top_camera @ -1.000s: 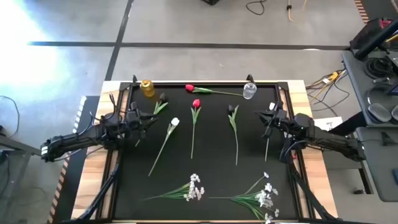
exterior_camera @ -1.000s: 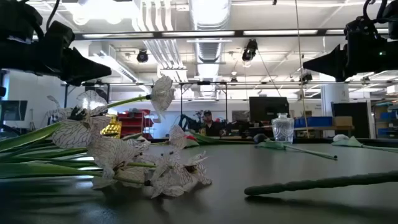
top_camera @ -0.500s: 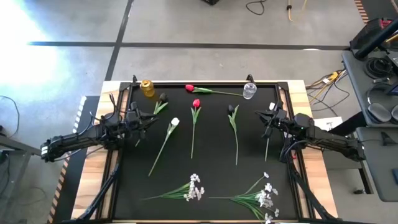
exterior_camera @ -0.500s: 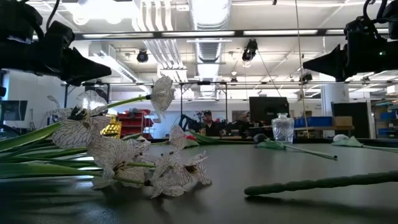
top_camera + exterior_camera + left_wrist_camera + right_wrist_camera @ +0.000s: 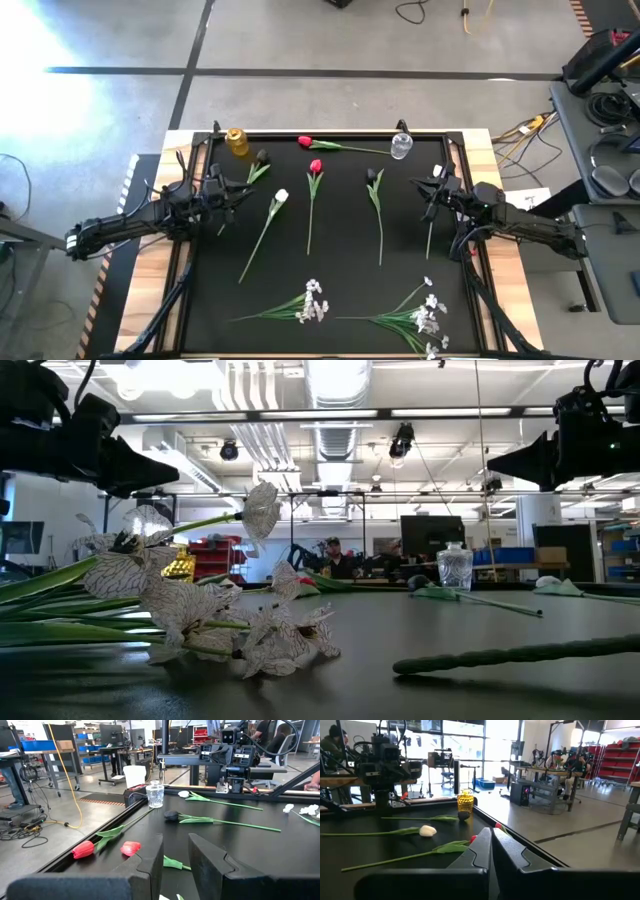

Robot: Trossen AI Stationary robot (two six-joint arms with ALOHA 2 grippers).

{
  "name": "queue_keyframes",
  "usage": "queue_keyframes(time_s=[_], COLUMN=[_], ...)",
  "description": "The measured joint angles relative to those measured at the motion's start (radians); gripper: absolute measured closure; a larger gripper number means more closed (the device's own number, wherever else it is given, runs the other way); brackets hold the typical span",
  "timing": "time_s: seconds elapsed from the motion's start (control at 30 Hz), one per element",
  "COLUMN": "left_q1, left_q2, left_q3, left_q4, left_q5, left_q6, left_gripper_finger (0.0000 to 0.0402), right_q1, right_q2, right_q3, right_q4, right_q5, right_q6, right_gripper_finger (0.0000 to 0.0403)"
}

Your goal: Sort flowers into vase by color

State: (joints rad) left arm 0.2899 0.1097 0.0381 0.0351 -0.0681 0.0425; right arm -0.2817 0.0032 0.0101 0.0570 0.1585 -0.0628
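worktop [image 5: 340,270]: black mat over pale wood, which shows at the left and right edges
far edge: yellow vase [image 5: 237,141] at the left, clear vase [image 5: 401,146] at the right, red tulip [image 5: 305,142] lying between them
middle: dark tulip [image 5: 262,158], white tulip [image 5: 281,197], second red tulip [image 5: 316,166], second dark tulip [image 5: 372,176], another white tulip [image 5: 436,171], all flat, stems towards the near edge
near edge: two white sprays [image 5: 315,300], [image 5: 430,310], apart

No legible text, labels or signs.
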Motion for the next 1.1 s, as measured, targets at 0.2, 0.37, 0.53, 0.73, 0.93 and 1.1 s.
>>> queue_keyframes(time_s=[0.2, 0.37, 0.53, 0.73, 0.93, 1.1], left_q1=[0.0, 0.0, 0.0, 0.0, 0.0, 0.0], left_q2=[0.0, 0.0, 0.0, 0.0, 0.0, 0.0], left_q3=[0.0, 0.0, 0.0, 0.0, 0.0, 0.0], left_q4=[0.0, 0.0, 0.0, 0.0, 0.0, 0.0], left_q5=[0.0, 0.0, 0.0, 0.0, 0.0, 0.0], left_q6=[0.0, 0.0, 0.0, 0.0, 0.0, 0.0], left_gripper_finger=[0.0326, 0.0326, 0.0326, 0.0326, 0.0326, 0.0326], right_q1=[0.0, 0.0, 0.0, 0.0, 0.0, 0.0], right_q2=[0.0, 0.0, 0.0, 0.0, 0.0, 0.0], right_q3=[0.0, 0.0, 0.0, 0.0, 0.0, 0.0], right_q4=[0.0, 0.0, 0.0, 0.0, 0.008, 0.062], right_q5=[0.0, 0.0, 0.0, 0.0, -0.001, 0.001], right_q6=[0.0, 0.0, 0.0, 0.004, 0.148, 0.251], right_gripper_finger=[0.0394, 0.0394, 0.0394, 0.0394, 0.0394, 0.0394])
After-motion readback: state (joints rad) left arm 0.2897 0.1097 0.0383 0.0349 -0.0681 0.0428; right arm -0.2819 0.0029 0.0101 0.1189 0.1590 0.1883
